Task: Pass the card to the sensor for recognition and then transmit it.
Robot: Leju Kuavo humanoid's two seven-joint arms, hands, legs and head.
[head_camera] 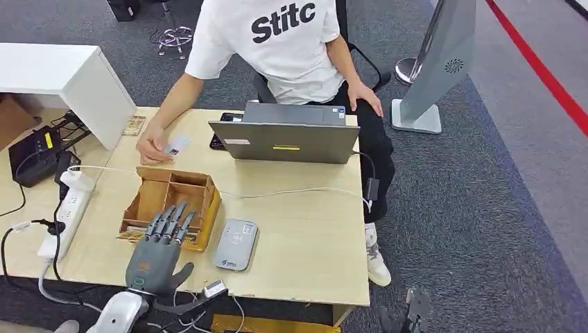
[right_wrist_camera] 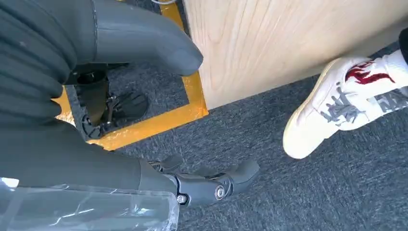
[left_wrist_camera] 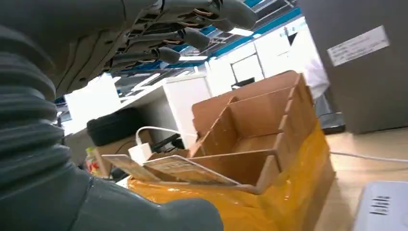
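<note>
The left hand [head_camera: 161, 244] has its fingers spread flat and straight, holding nothing, just over the near edge of the cardboard box [head_camera: 170, 206] on the counter [head_camera: 305, 229]. Cards [left_wrist_camera: 185, 169] lean tilted in the near part of the box, right under the fingers. The right hand [right_wrist_camera: 144, 57] hangs low by the floor, holding nothing, fingers apart. The grey sensor [head_camera: 236, 244] sits just beside the box. The hand could push the light box along, or pick up two cards at once, since they lean close together. The person's [head_camera: 291, 48] shirt reads "Stitc". Other labels are too small to read.
</note>
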